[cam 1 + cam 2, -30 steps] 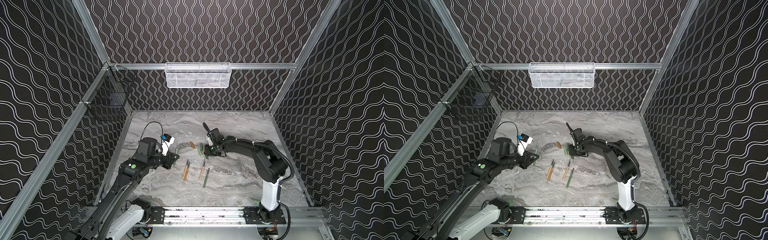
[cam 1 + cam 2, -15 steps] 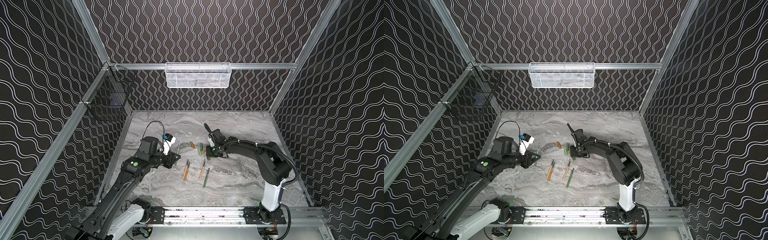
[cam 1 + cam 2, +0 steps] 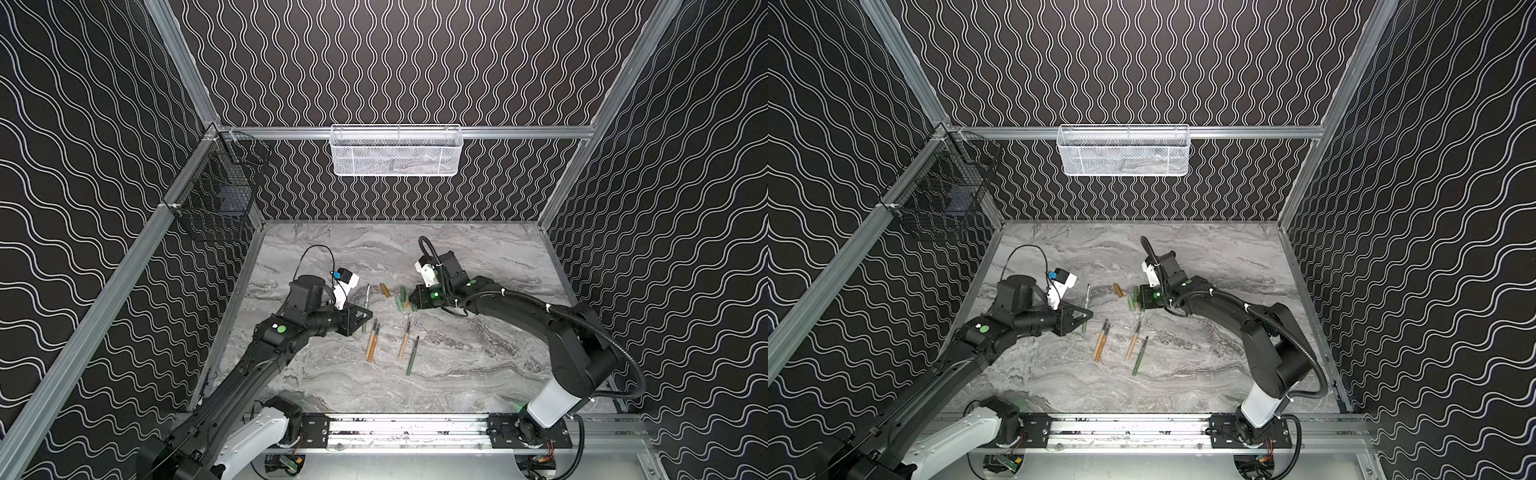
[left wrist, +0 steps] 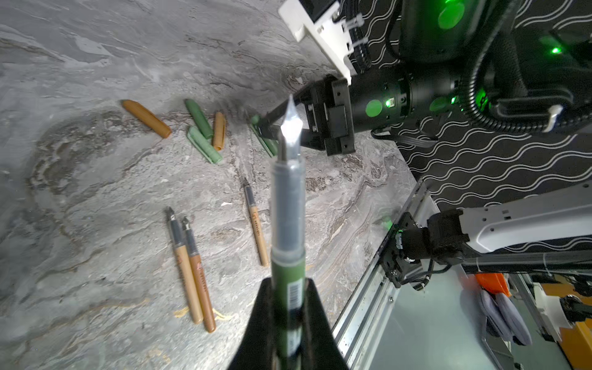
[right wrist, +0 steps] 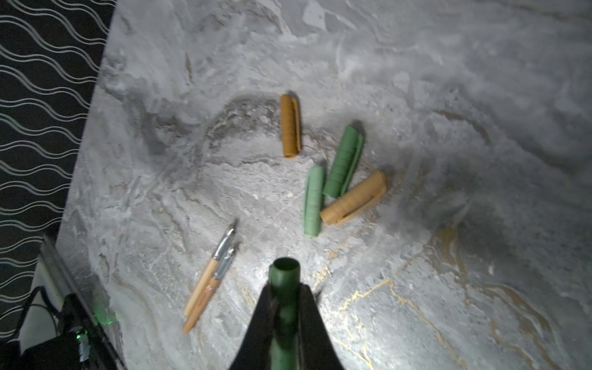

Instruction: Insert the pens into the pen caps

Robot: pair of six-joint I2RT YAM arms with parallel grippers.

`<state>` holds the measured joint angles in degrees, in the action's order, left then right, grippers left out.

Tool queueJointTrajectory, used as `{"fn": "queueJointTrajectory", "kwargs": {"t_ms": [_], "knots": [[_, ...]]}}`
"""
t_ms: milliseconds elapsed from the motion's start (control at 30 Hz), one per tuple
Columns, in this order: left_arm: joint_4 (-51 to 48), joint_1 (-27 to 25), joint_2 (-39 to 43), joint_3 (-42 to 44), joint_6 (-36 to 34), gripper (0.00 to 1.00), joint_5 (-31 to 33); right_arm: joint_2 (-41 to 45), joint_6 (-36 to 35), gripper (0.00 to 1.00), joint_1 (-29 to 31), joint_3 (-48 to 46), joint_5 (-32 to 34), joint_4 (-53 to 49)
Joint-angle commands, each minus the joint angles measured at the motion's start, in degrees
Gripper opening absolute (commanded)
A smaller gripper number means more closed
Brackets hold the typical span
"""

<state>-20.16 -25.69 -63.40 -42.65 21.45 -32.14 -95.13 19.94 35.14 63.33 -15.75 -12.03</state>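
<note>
My left gripper (image 4: 288, 285) is shut on a green pen (image 4: 287, 224), whose see-through grey section and silver nib stick out past the fingers. In both top views this gripper (image 3: 365, 313) (image 3: 1086, 314) is left of centre. My right gripper (image 5: 284, 288) is shut on a dark green pen cap (image 5: 284, 275), open end outward; it hovers low by the loose caps (image 3: 409, 297). On the table lie a tan cap (image 5: 290, 125), a dark green cap (image 5: 343, 160), a pale green cap (image 5: 313, 200) and another tan cap (image 5: 354, 198). Two tan pens (image 3: 372, 340), a third tan pen (image 3: 404, 340) and a green pen (image 3: 412, 355) lie nearer the front.
A white mesh basket (image 3: 395, 151) hangs on the back wall and a black wire basket (image 3: 216, 199) on the left wall. The marble table (image 3: 478, 257) is walled on three sides. The arms' metal rail (image 3: 407, 428) runs along the front edge.
The right gripper's jaws have closed on the dark green cap beside the loose caps. The left gripper has shifted slightly toward the middle, still holding the green pen.
</note>
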Motion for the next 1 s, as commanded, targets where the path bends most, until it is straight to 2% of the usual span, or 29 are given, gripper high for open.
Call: {"fn": "queueJointTrajectory", "kwargs": {"t_ms": [0,167,533,767,967], "knots": [[9.3,-3.6,-1.0,1.8,4.6,0.00,1.3,3.3,-1.8,0.12,0.1,-0.3,-3.6,3.7],[20.9,-8.5,-1.8,6.7,7.6,0.00,0.8,9.1,-0.7,0.12,0.1,-2.1,-5.4,8.6],[41.0,-10.0,-1.8,14.8,11.6,0.00,-6.5,18.2,4.6,0.12,0.0,-8.5,-9.2,24.0],[48.0,-10.0,-2.9,16.2,14.0,0.00,-9.5,19.4,8.6,0.11,0.1,-10.7,-14.2,34.7],[47.1,-10.0,-1.8,16.5,13.4,0.00,-8.8,19.7,10.7,0.11,0.2,-11.2,-16.8,41.4]]}}
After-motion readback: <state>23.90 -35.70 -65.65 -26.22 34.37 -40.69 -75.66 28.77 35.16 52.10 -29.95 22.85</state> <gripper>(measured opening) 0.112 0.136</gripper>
